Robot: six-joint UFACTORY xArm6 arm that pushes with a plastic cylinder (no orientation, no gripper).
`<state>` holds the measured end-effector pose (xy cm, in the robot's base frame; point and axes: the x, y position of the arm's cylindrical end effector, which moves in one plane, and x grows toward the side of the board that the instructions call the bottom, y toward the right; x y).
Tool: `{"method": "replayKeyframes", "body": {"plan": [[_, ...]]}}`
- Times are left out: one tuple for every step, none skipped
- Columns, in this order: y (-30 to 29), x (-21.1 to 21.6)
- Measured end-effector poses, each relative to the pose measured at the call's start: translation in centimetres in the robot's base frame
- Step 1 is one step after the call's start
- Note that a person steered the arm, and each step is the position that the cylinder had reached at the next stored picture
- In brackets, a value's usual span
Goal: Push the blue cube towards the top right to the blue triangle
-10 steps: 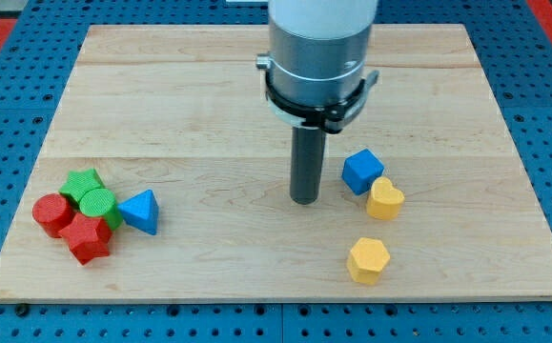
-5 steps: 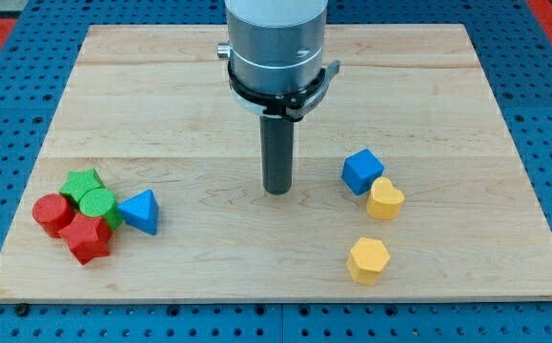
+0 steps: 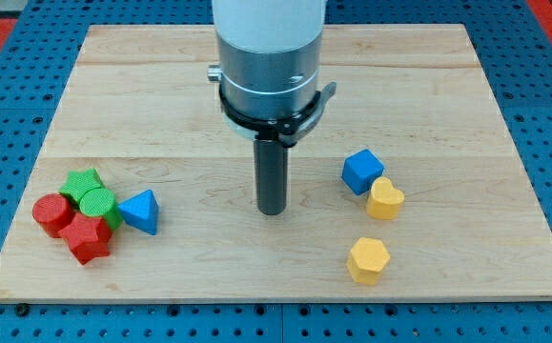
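The blue cube [image 3: 362, 171] sits right of the board's middle, touching a yellow heart [image 3: 384, 199] at its lower right. The blue triangle [image 3: 141, 211] lies far off at the lower left, beside a cluster of red and green blocks. My tip [image 3: 272, 210] rests on the board between them, well to the left of the blue cube and apart from it, touching no block.
A yellow hexagon [image 3: 367, 260] lies below the heart. At the lower left sit a green star-like block [image 3: 82, 183], a green cylinder [image 3: 96, 204], a red cylinder [image 3: 51, 213] and a red block [image 3: 89, 237]. The wooden board [image 3: 161, 95] lies on a blue pegboard.
My tip has moved left, away from the blue cube, and in the last half second slightly down the view. No block has moved.
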<state>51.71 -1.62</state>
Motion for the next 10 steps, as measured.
{"method": "replayKeyframes", "body": {"plan": [[-2.5, 0.0], [-5.0, 0.0], [-6.3, 0.0], [-6.7, 2.8], [-5.8, 2.4], [-4.2, 0.0], [-8.2, -2.1], [-5.9, -3.9], [-5.4, -5.6], [-0.8, -7.6]]}}
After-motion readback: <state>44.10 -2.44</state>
